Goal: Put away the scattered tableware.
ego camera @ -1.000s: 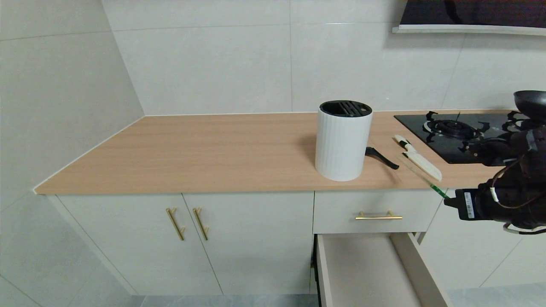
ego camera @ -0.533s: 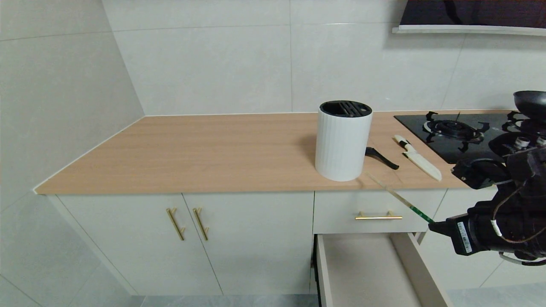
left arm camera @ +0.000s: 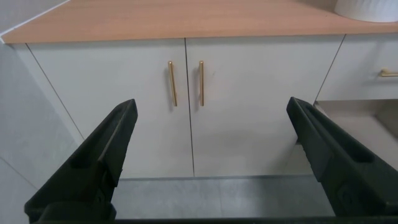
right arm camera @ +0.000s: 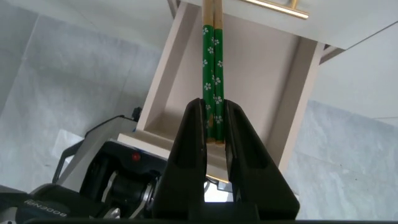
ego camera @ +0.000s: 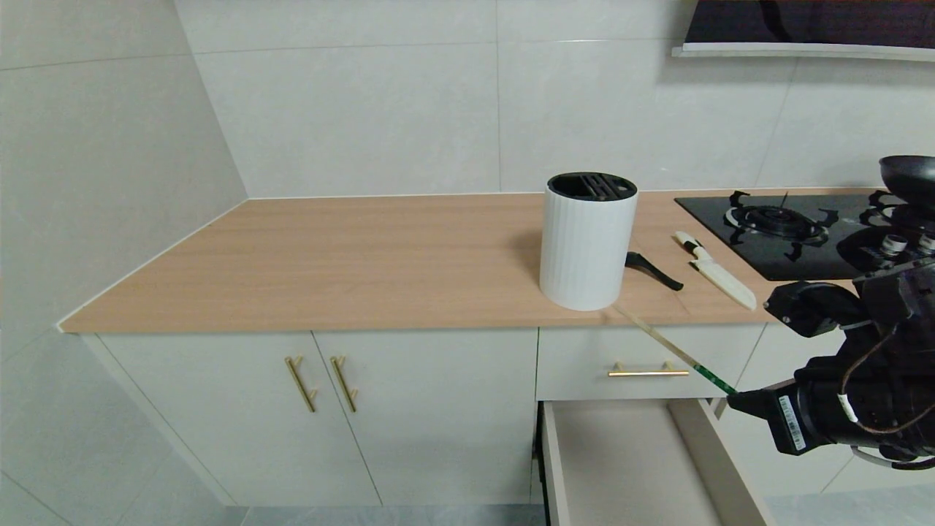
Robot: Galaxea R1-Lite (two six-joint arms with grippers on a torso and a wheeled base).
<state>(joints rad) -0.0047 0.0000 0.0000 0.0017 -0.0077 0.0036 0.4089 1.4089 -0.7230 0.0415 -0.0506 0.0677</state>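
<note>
While the right gripper (ego camera: 735,399) hangs in front of the cabinets, below worktop level and at the right-hand edge of the open drawer (ego camera: 703,454), its jaws are clamped together on the green, flower-patterned ends of a pair of chopsticks (ego camera: 673,349). The chopsticks slant up and to the left across the closed drawer front above, their pale tips reaching the worktop (ego camera: 365,256) edge near the base of the white ribbed holder (ego camera: 586,252). In the right wrist view the two sticks (right arm camera: 211,50) lie side by side, pinched at the gripper (right arm camera: 214,111), with the pale drawer (right arm camera: 261,81) interior beyond them. On the worktop, a white-bladed knife (ego camera: 716,272) lies between the holder and the hob (ego camera: 781,223), apart from both. A black-handled utensil (ego camera: 654,270) lies beside the holder, partly hidden behind it. The left gripper (left arm camera: 212,111) is held low in front of the double cabinet doors (left arm camera: 249,106) with gold handles (left arm camera: 172,83), its jaws wide apart and holding nothing
</note>
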